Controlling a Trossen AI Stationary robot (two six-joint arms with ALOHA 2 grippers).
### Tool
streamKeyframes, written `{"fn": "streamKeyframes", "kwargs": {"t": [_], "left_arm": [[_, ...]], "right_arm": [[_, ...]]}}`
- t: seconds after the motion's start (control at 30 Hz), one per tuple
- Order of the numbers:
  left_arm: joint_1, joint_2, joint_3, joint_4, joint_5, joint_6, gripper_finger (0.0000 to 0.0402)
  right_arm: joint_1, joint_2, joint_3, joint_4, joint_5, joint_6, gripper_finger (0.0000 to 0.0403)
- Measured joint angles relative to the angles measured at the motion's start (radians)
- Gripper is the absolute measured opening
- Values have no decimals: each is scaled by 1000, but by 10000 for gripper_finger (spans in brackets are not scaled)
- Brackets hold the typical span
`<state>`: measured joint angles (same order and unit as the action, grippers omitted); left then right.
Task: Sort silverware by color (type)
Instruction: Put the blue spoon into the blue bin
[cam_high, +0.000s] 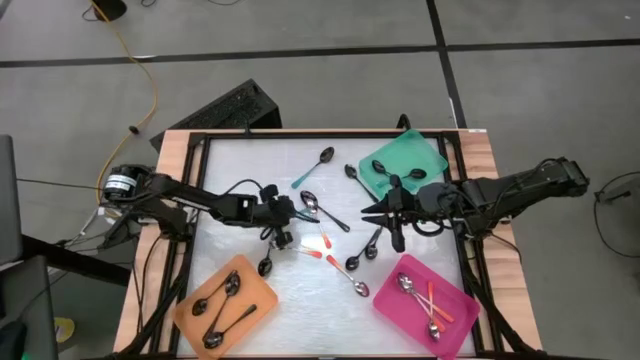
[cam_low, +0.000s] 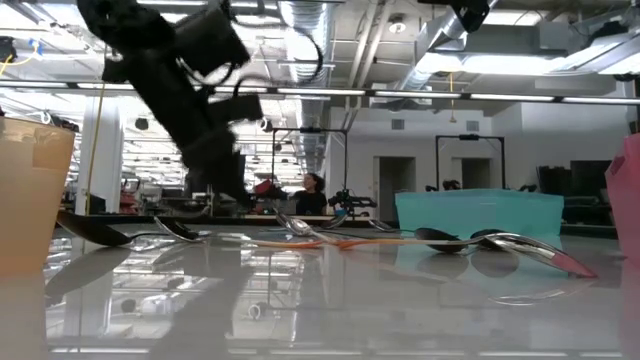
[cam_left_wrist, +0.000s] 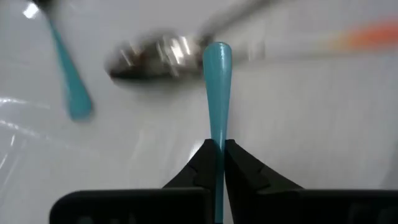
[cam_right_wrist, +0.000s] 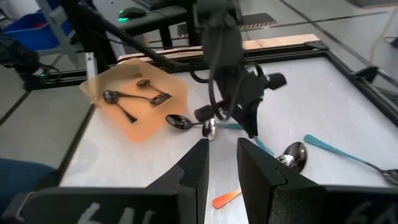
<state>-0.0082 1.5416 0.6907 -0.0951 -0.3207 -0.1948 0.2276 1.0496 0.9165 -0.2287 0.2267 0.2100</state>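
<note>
My left gripper (cam_left_wrist: 217, 163) is over the table's middle (cam_high: 292, 218), shut on a teal-handled spoon (cam_left_wrist: 217, 93). Only the spoon's handle shows, and its bowl is hidden. A second teal-handled spoon (cam_left_wrist: 68, 81), a silver spoon bowl (cam_left_wrist: 158, 55) and an orange handle (cam_left_wrist: 367, 34) lie flat on the white table just beyond. More loose spoons lie about the middle (cam_high: 340, 270). My right gripper (cam_right_wrist: 222, 165) hovers open and holds nothing, high above the table's right side (cam_high: 385, 218). My left gripper pinches the spoon's teal handle (cam_left_wrist: 217, 146) between its two fingers. The fingers slant down from the table's left side, and the handle runs along them, its free end (cam_left_wrist: 217, 53) sticking out ahead. Whether the spoon touches the table I cannot tell.
An orange tray (cam_high: 262, 300) at the near left holds several dark spoons. A pink tray (cam_high: 460, 310) at the near right holds spoons with orange handles. A teal tray (cam_high: 425, 155) at the far right holds spoons. A black frame (cam_high: 200, 190) borders the table.
</note>
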Motion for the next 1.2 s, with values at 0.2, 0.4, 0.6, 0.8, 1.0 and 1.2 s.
{"fn": "streamKeyframes", "kwargs": {"t": [0.2, 0.4, 0.6, 0.8, 1.0, 1.2], "left_arm": [[-1, -126, 9, 98, -33, -45, 1], [-4, -269, 5, 344, -43, -19, 1], [-5, -346, 5, 661, 24, 29, 0], [-24, -329, 6, 917, 91, 62, 0], [-39, -312, 6, 1040, 152, 60, 0], [-64, -287, 6, 1054, 159, 62, 0]], "right_arm": [[-1, 0, 0, 7, 73, -1, 95], [-1, 20, 0, 58, 107, -4, 95], [-3, 63, -2, 78, 230, -1, 95], [-28, 169, 1, 284, 197, -70, 96], [-44, 298, 0, 536, 191, -154, 126], [-62, 372, 0, 749, 186, -166, 210]]}}
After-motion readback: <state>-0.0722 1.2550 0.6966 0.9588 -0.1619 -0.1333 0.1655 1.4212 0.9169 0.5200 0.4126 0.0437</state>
